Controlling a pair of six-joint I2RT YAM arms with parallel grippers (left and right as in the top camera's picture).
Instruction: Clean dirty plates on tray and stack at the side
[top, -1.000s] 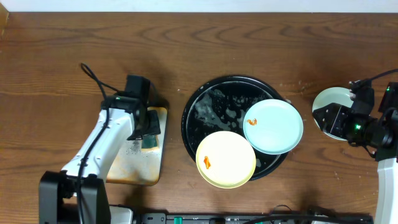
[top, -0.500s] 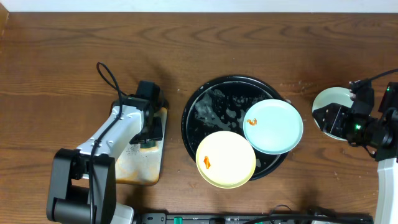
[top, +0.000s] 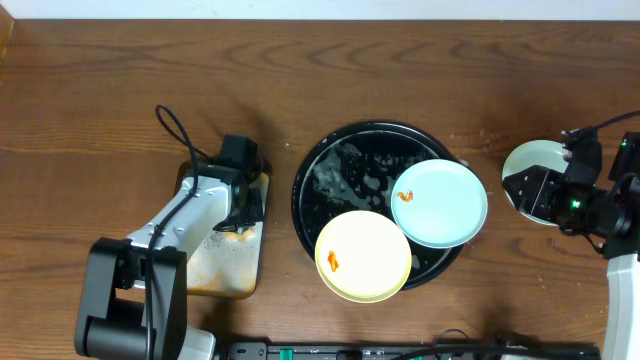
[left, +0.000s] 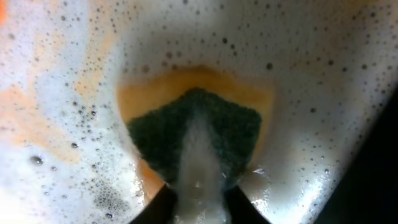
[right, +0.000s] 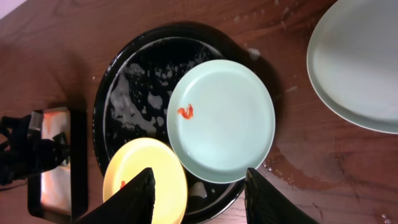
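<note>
**Item 1 – plates, three.**
- The yellow plate (top: 362, 256) lies at the near edge of the round black tray (top: 310, 215), overhanging its rim. It has one small orange smear near its left edge.
- The blue-green plate (right: 230, 124) lies on the tray's right side, also past the rim. It has an orange smear (right: 185, 112) left of centre. The right wrist view shows its rim lapping over the yellow plate's edge, which is harder to read from overhead.
- The second blue-green plate (right: 367, 62) lies off the tray on the bare wooden table (top: 300, 70), well to the right. Overhead it is half hidden under the right gripper. The right wrist view shows a broad, clean-looking face with no smear in the part visible.

**Item 2 – tray.** Glossy black with a raised rim. White suds and wet patches cover its far-left floor.

**Item 3 – right gripper (right: 199, 180).** It hangs above the table right of the tray. Its fingers are partly open with nothing between them.

**Item 4 – left gripper (left: 196, 199).** It is down in the rectangular metal tray (top: 215, 265), which is orange-stained and sits left of the black tray. Overhead, the arm hides the contact. Only the left wrist view shows it – the fingertips are drawn in close, pinching the near end of a sponge (left: 230, 130). The sponge is dark green on an orange base, with foam all round it and a pale strip of lather down its middle.
</note>
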